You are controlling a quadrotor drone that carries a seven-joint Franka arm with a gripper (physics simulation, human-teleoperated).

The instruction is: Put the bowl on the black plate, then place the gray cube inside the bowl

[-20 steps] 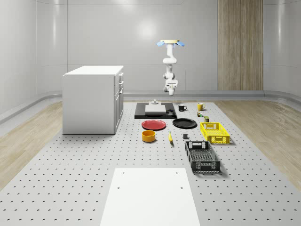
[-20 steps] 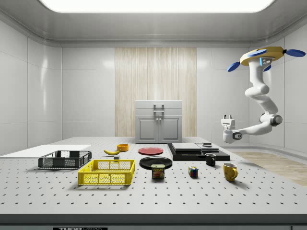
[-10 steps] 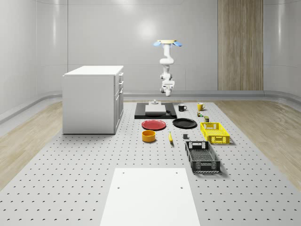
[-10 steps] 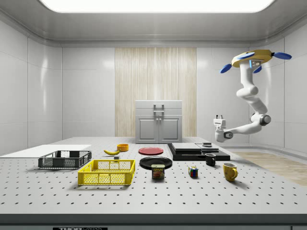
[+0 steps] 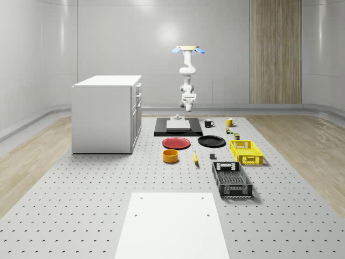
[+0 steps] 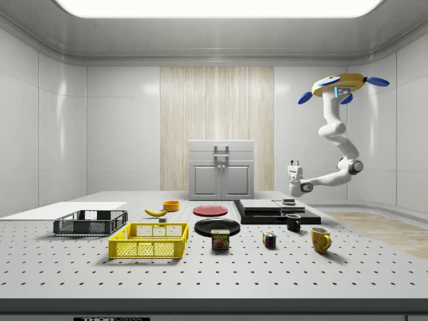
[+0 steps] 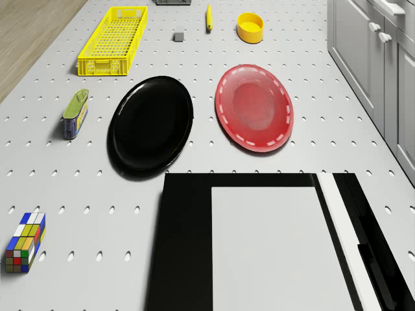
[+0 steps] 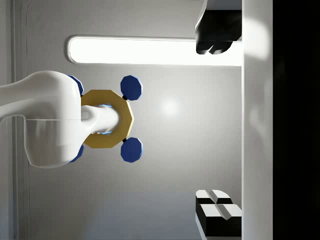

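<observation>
The orange bowl [image 5: 170, 156] [image 7: 250, 27] stands on the table beside the red plate. To the whole-scene view's right of the red plate lies the black plate [image 5: 211, 141] [image 7: 151, 124] [image 6: 217, 227], with nothing on it. A small gray cube [image 5: 212, 156] [image 7: 178, 37] sits between the banana and the yellow crate. The drone [image 5: 188, 49] [image 6: 338, 85] hovers high over the table's far end, above the black slab. My gripper [image 6: 293, 164] [image 8: 217, 120] hangs in the air over that slab. It points upward, open, with nothing between its fingers [image 8: 215, 30].
A white cabinet [image 5: 106, 113] stands at the whole-scene view's left. The black slab [image 5: 159, 128] carries a white block. Also on the table are the red plate [image 5: 177, 143], a banana [image 5: 195, 157], a yellow crate [image 5: 246, 151], a black crate [image 5: 232, 179], two mugs, a can [image 7: 75, 113] and a Rubik's cube [image 7: 24, 241].
The drone and arm have shifted toward the whole-scene view's left and the side view's left, and sit slightly lower. The things on the table have not moved.
</observation>
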